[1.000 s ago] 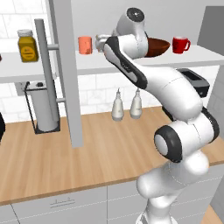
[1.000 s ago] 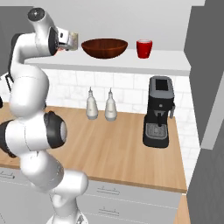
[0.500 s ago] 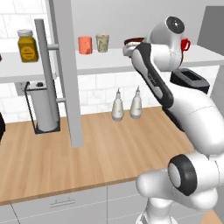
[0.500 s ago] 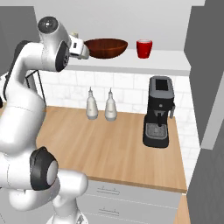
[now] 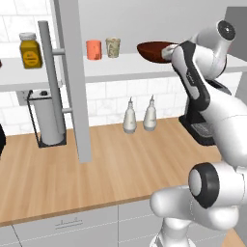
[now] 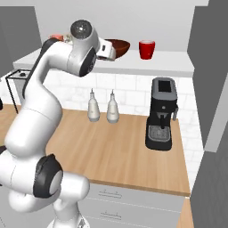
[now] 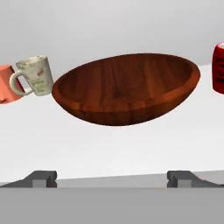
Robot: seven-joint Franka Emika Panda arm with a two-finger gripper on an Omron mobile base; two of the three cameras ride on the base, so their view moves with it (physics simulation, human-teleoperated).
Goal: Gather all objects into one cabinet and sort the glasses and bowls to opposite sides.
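The arm has swung across over the last second, from the cups' end of the shelf to the brown bowl (image 7: pixel 127 89); the gripper (image 7: pixel 111 177) now faces that bowl square on, at the shelf's (image 5: pixel 144 65) front edge; its fingertips stand at their widest, apart at 7 and 5 o'clock in the hand view, with nothing between them and no contact with the bowl. I judge this to mean the red mug is the next item to be taken, and the approach is not yet closed.

Location: in the hand view the bowl sits at centre; the beige speckled cup (image 7: pixel 35 74) is at 9 o'clock, just beside the bowl's rim, whether touching I cannot tell; the salmon-orange cup (image 7: pixel 8 83) lies beyond it at the frame edge; the red mug (image 7: pixel 218 68) is at 3 o'clock, apart from the bowl. In the left base view the two cups stand near 12 o'clock on the shelf, the bowl to their right at 1 o'clock.

Orientation: the bowl rests upright, mouth upward; its broad axis runs 9 to 3 o'clock along the shelf, appearing slightly raised toward 3 o'clock, which may be camera roll; the speckled cup's handle points toward 9 o'clock.

All four items stand on the one shelf; the sorting is not finished, in my judgement.
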